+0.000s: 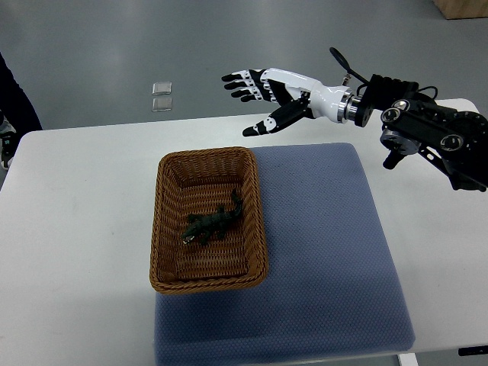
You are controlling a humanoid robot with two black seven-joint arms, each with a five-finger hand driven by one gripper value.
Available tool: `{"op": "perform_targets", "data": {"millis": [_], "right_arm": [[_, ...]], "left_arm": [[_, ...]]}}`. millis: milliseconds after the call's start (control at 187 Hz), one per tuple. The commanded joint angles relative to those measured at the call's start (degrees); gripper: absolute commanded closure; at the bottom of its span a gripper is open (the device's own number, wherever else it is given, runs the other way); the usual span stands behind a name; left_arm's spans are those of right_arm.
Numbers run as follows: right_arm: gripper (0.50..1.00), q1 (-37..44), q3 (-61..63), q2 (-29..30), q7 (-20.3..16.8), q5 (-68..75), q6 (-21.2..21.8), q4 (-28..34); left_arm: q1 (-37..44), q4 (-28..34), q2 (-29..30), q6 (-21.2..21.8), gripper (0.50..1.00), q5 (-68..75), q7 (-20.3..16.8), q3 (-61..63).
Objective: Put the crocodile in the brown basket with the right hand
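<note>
Already the crocodile [213, 223] lies inside the brown basket [254, 200], on the woven floor a little near of the middle, so the placing looks done. It is a small dark green toy, probably light and fairly stiff plastic or rubber, with a bumpy back that should not slip much; if it had to be lifted again, the thick body between the legs would be the sensible place to pinch, not the thin tail. Its long axis runs on a slant: the tail reaches toward the far right wall of the basket, and what looks like the head points near and left. It seems to rest flat, belly down, clear of the walls. The basket stands on the left part of a blue mat [328, 244], with its left side about along the mat's edge. The right hand [267, 95] hovers well apart, beyond the far right corner of the basket, with fingers spread wide and nothing in its grasp. The left arm is not to be seen. At the far left edge there is a dark shape, perhaps a person's sleeve.
</note>
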Motion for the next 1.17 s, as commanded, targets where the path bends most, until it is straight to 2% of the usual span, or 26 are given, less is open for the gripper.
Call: {"op": "perform_targets", "data": {"millis": [0,139,209,305,460,1167], "right_arm": [[0.579,-2.3,1.2,-3.1,-1.7,12.6,0.1,-0.4],[0.576,-6.1,1.3,-5.0,-7.2,27.5,0.4,-3.7],[0.574,-7.4,1.4,-5.0,-10.6,31.8,2.4,-5.8],[0.574,-8.5,1.3,-5.0,-13.4,36.9,5.6,-7.4],[0.574,-9.5,1.2,-4.7,-17.1,42.5,6.8,-7.9],[0.572,-11.5,1.6,-3.5,-16.9,42.2,7.3,-7.9]], "left_arm": [[0.1,0.0,0.0,0.0,0.5,0.0,0.0,0.0],[0.0,0.0,0.0,0.0,0.5,0.0,0.0,0.0],[0.0,0.0,0.0,0.0,0.5,0.0,0.0,0.0],[0.0,0.0,0.0,0.0,0.5,0.0,0.0,0.0],[0.1,0.0,0.0,0.0,0.5,0.0,0.0,0.0],[0.1,0.0,0.0,0.0,0.5,0.0,0.0,0.1]]}}
